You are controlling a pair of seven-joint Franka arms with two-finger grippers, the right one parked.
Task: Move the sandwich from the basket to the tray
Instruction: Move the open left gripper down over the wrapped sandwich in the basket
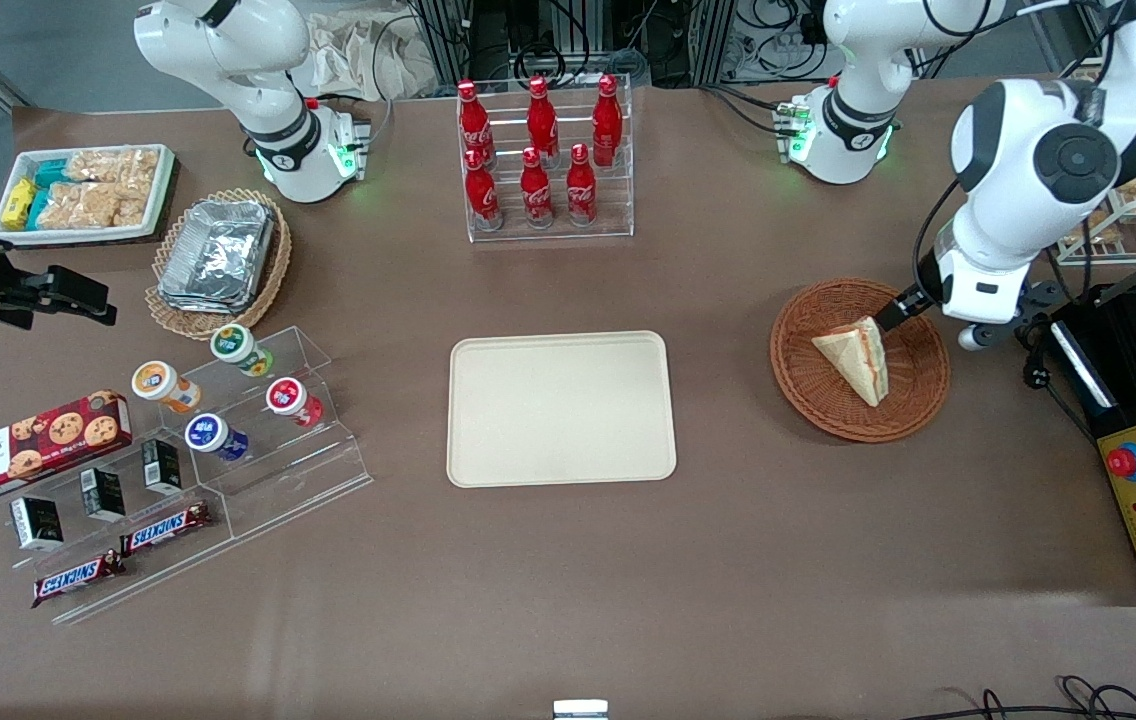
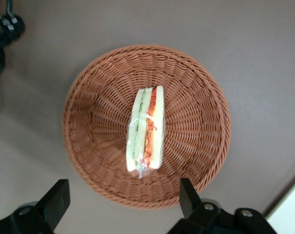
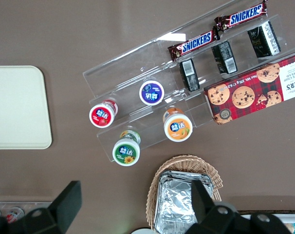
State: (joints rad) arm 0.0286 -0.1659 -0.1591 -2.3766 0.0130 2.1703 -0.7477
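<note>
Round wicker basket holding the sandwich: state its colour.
Reddish-brown round wicker basket, clearest in the left wrist view; gripper open above it.

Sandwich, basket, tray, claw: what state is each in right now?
sandwich: wrapped, standing on edge in the basket, not gripped.
basket: upright, holding only the sandwich.
tray: flat, nothing on it.
claw: open, hovering above the basket.

Glossy white rounded arm (image 1: 1018, 180) casings, black joint discs, black cabling, green-lit bases, black-fingered gripper (image 2: 123, 202).
</note>
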